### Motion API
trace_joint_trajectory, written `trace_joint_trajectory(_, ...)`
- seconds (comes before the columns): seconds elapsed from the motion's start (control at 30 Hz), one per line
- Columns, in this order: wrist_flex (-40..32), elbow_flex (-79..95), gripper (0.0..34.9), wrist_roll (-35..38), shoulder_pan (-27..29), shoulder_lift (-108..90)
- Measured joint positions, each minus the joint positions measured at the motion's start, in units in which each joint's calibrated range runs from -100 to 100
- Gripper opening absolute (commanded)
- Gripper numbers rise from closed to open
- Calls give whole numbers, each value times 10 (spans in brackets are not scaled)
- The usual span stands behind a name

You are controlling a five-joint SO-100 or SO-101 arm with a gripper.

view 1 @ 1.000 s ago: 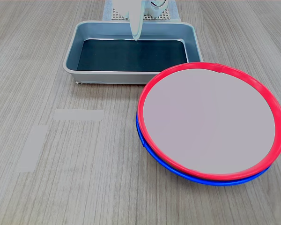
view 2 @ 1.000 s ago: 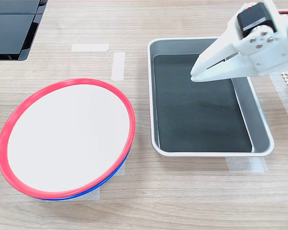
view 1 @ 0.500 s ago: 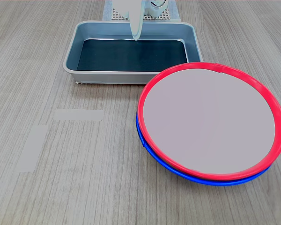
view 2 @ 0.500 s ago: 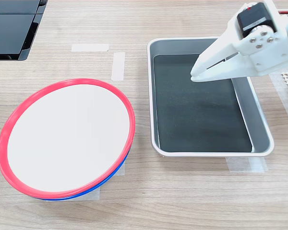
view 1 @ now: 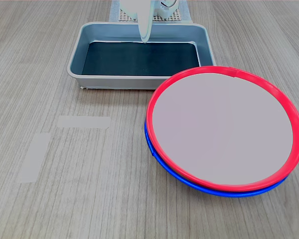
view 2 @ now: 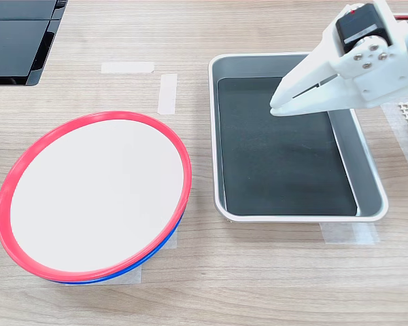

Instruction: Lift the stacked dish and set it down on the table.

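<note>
Bystanders on the worktop: a tray, a blue dish, tape and a dark slab.

A grey rectangular metal tray with a dark bottom [view 1: 139, 57] [view 2: 285, 142] lies flat, with nothing resting inside it. A round blue-rimmed shallow dish [view 1: 189, 180] [view 2: 139, 263] shows only as a thin crescent of rim. Two pale tape strips [view 1: 83, 121] [view 2: 127, 67] lie at right angles, apart. A black flat panel [view 2: 17, 37] sits at the second exterior view's top left corner.
</note>
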Motion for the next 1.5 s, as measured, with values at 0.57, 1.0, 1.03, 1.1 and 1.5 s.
trace_joint_trajectory(0.57, -38, -45, 24, 62, -34, 117)
trace_joint_trajectory(1.0, -56, -380, 121, 120, -113, 506)
trace_joint_trajectory(1.03, -49, -409, 121, 120, -113, 535)
trace_joint_trajectory(1.1, -38, -467, 124, 119, -119, 599)
trace_joint_trajectory(1.5, -58, -607, 129, 120, -133, 808)
